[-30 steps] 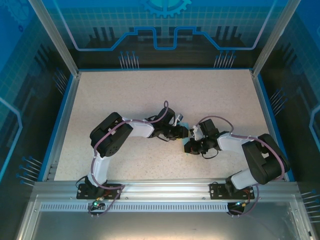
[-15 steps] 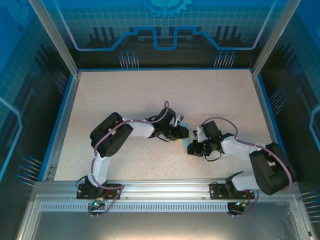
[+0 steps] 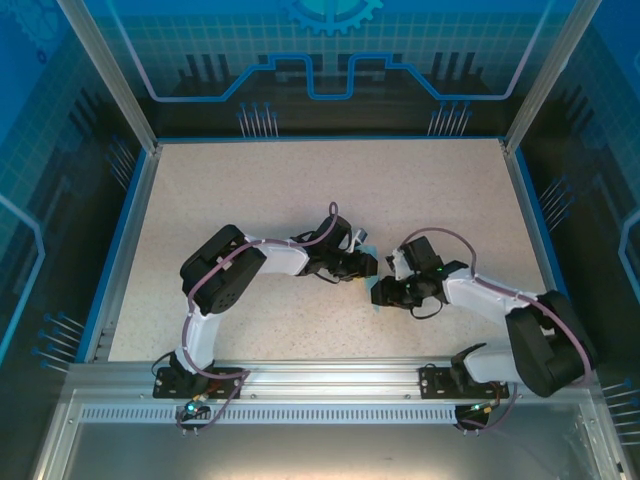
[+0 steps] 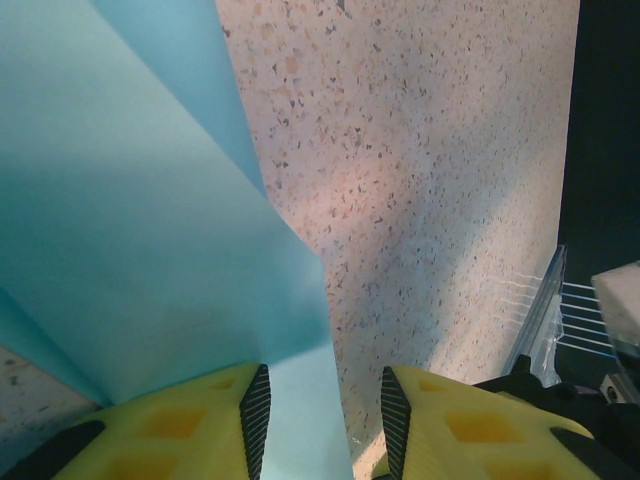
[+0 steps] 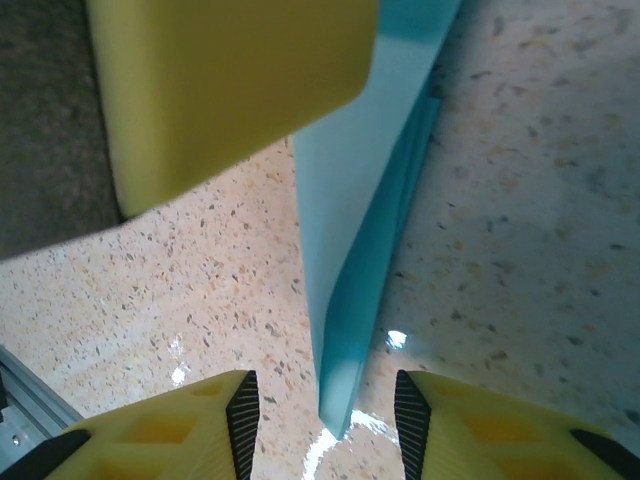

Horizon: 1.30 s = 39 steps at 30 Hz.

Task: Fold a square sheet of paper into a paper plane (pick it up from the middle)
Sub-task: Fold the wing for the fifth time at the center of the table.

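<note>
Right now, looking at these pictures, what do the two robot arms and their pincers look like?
The left arm and the right arm match: bulky black joint housings joined by white links, with a thin purplish cable looped along each. The left pincer and the right pincer each carry two blocky yellow fingers with black ribbed pads on the inner faces.

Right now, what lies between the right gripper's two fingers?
The lower tip of the folded light-blue paper. In the right wrist view it reaches in between the fingers of the open right gripper, with speckled table showing on either side of it.
</note>
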Motion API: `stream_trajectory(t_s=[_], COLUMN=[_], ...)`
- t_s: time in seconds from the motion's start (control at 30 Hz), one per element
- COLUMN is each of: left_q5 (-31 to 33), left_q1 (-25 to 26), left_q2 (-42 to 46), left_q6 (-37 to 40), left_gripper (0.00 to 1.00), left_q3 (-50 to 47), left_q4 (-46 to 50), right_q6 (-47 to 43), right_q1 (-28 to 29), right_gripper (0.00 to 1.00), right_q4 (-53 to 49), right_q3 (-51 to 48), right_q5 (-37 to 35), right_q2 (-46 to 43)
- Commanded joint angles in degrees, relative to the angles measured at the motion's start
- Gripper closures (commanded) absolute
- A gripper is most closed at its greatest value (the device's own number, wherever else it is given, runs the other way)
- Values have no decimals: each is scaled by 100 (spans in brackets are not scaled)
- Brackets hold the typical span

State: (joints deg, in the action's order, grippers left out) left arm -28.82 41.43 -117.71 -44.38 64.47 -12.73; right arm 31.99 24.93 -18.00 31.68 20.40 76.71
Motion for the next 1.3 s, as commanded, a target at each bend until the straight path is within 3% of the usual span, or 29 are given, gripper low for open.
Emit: stream_trajectory(t_s=[0.0,0.2,0.8,0.93,1.03,1.27], left_q5=[-3,-13,-2,-6,-14,-32], left_q1=[6,7,9,13,6,10], left_q2=[-107,-86,-46,-50,-49,-33], left_q6=[175,175,176,185,177,201], left_gripper=[61,61,61,61,61,61], left_q3=[127,110,95,110,104,107], left_q4=[242,237,254,271,272,302], right_q6=[-112,-228,-90,-96,-99,104], right_q1=[131,170,170,170,179,110], right_gripper=[56,64,90,90,84,81], right_q4=[-12,-67,133,95,13,-378], right_q3=[245,213,-276,-274,-261,-80], right_q5=[35,-85,51,49,38,-345], right_q2=[307,628,479,478,423,-444])
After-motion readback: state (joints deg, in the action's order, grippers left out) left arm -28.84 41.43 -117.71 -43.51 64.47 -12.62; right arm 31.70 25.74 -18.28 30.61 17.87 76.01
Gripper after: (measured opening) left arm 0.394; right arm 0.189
